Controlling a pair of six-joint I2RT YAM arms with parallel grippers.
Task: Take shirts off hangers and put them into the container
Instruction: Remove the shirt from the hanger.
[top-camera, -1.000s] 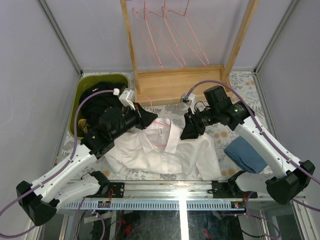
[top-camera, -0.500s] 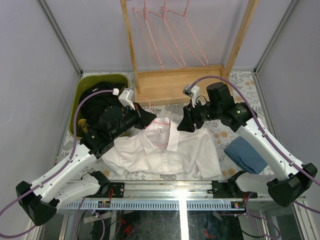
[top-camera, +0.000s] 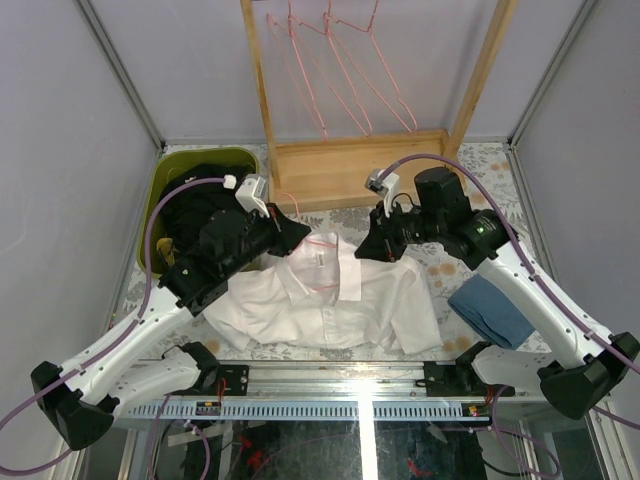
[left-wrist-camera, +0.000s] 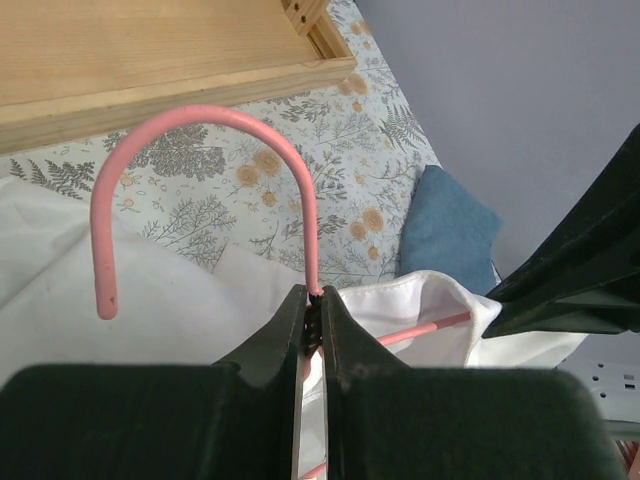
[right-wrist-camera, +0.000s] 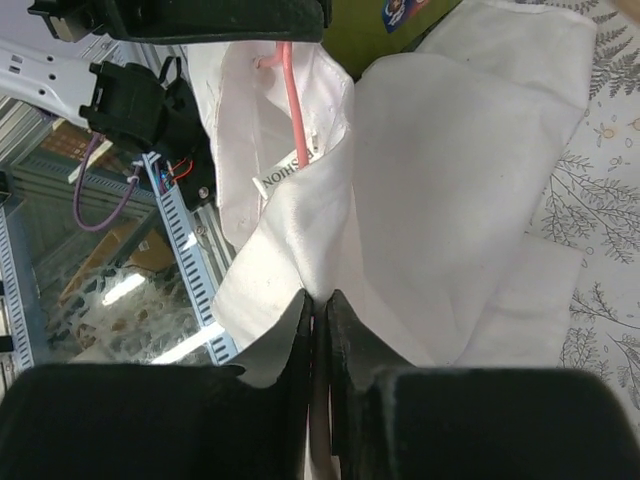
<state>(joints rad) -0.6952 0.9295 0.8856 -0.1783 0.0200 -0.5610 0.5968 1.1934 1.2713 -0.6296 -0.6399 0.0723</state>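
A white shirt (top-camera: 330, 305) is held up over the table with a pink hanger (left-wrist-camera: 210, 115) still inside its collar. My left gripper (left-wrist-camera: 315, 302) is shut on the hanger's neck just below the hook, above the collar (top-camera: 300, 232). My right gripper (right-wrist-camera: 320, 300) is shut on a fold of the white shirt's cloth (right-wrist-camera: 440, 200) near the collar, on the shirt's right side (top-camera: 368, 250). The olive-green container (top-camera: 160, 190) stands at the back left with black shirts (top-camera: 195, 200) in it. Several bare pink hangers (top-camera: 330, 70) hang on the rack.
The wooden rack frame (top-camera: 482, 70) and its base tray (top-camera: 350, 170) stand at the back centre. A folded blue cloth (top-camera: 490, 308) lies at the right under my right arm. Grey walls close in on both sides.
My right gripper has shifted slightly toward the rack and the shirt's collar and has closed on the white cloth, pulling it up a little. The left gripper keeps its hold on the hanger.
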